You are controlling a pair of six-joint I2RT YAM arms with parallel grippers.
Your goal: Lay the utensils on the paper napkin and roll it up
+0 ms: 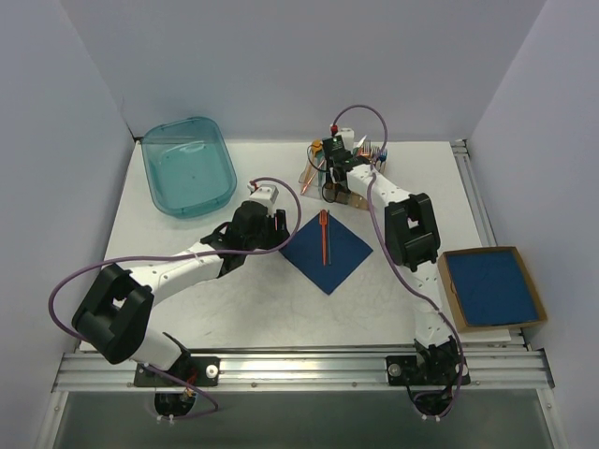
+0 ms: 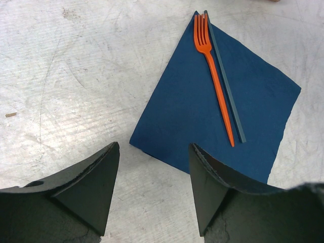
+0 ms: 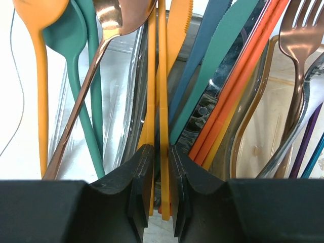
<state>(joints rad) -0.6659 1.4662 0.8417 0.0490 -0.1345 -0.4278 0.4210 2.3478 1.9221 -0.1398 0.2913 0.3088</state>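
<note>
The dark blue paper napkin (image 1: 327,251) (image 2: 192,106) lies flat on the table, turned like a diamond. On it rests an orange fork (image 1: 324,236) (image 2: 215,76), with a slim dark teal stick (image 2: 228,91) right beside it. My left gripper (image 1: 282,231) (image 2: 154,148) hovers open over bare table at the napkin's left corner, with nothing between its fingers. My right gripper (image 1: 328,168) (image 3: 161,149) reaches into the cutlery holder (image 1: 321,174). Its jaws are shut on slim yellow-orange handles (image 3: 163,101) standing among the other utensils.
The holder also has a copper spoon (image 3: 109,20), a copper fork (image 3: 298,25), and teal, blue and orange pieces packed close round the jaws. A teal tub (image 1: 187,166) sits back left. A cardboard box (image 1: 491,285) of blue napkins sits at right.
</note>
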